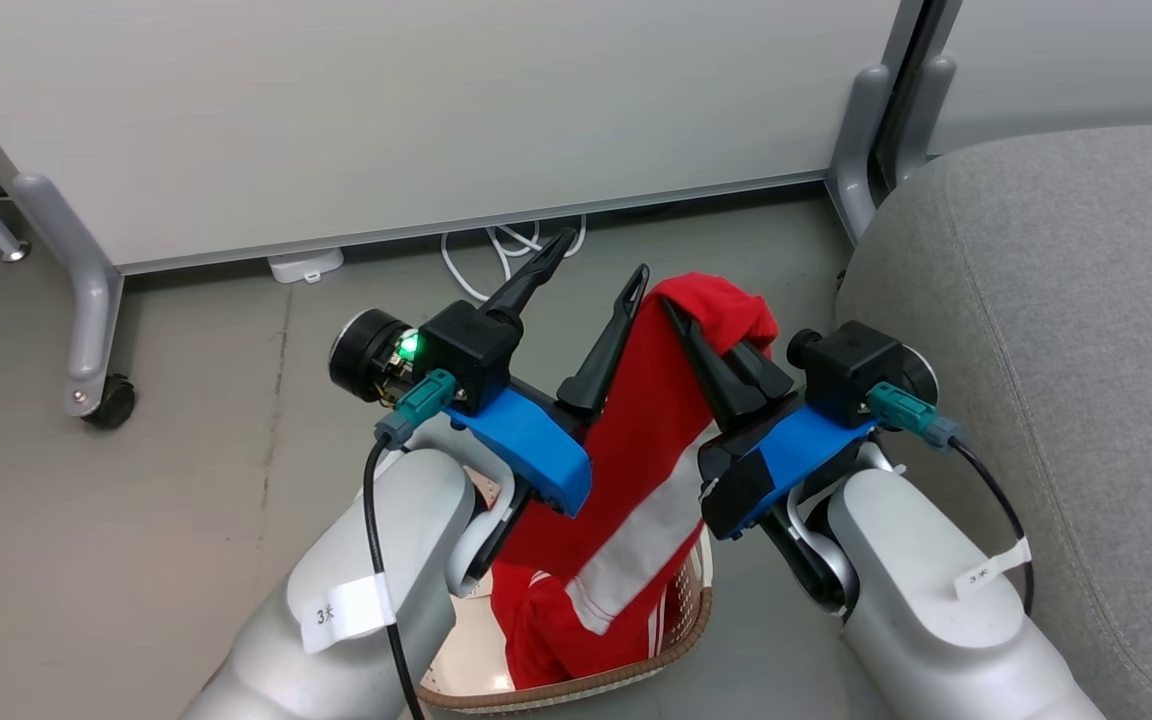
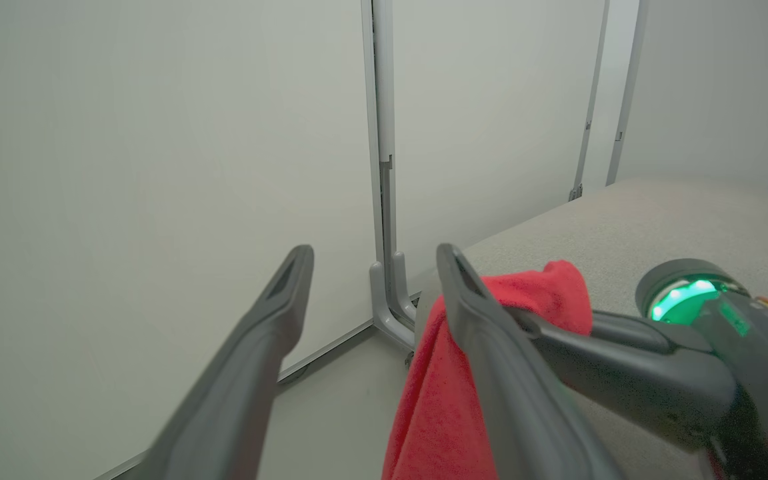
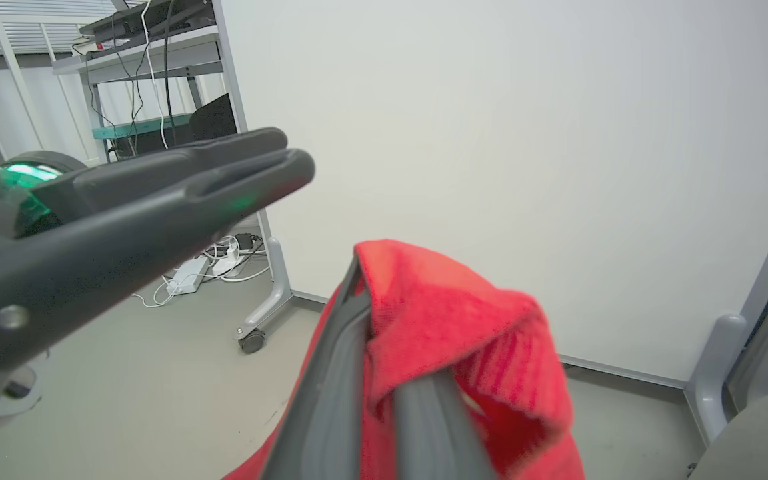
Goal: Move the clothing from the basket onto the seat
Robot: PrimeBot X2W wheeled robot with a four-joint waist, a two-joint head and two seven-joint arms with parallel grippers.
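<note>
Above the basket (image 1: 636, 672), right hand (image 1: 684, 322) clenched on the clothing (image 1: 646, 430), left hand (image 1: 603, 255) spread open

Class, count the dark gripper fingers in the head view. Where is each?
4. Two belong to the left gripper, spread apart beside the clothing; two belong to the right gripper, pinched together on the clothing's top fold. None seems hidden.

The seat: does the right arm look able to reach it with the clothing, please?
Probably yes. The right gripper is shut on the clothing and the seat lies just beside that arm, nothing between; the clothing's lower end hangs in the basket.
</note>
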